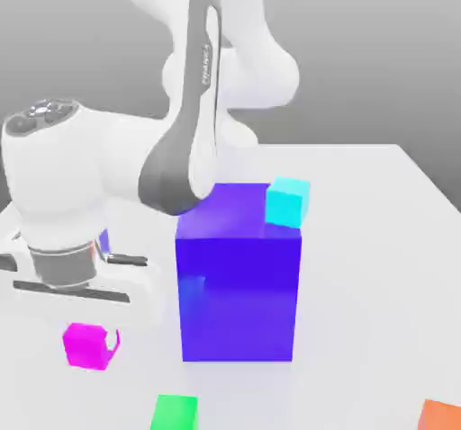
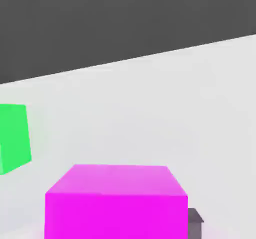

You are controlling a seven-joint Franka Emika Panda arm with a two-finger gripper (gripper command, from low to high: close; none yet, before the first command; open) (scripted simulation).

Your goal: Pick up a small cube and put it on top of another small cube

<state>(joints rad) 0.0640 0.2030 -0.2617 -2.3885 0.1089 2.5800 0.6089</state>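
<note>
Magenta small cube [image 1: 90, 344] is right at the claw, with the white worktop [image 1: 378, 266] around it in view; whether the claw is open or gripping the cube I cannot tell. So it may be the reaching or the carrying step; next, grasp it if it is not yet held, or else bring it over another small cube and set it down.

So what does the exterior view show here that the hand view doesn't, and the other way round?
Exterior view alone: the big blue-purple block with a small cyan cube on its top, an orange cube at the lower edge on the exterior view's right, and the white arm. Hand view alone: a dark grey finger tip beside the magenta cube. Both share the small magenta-pink cube, the small green cube and the white table.
</note>
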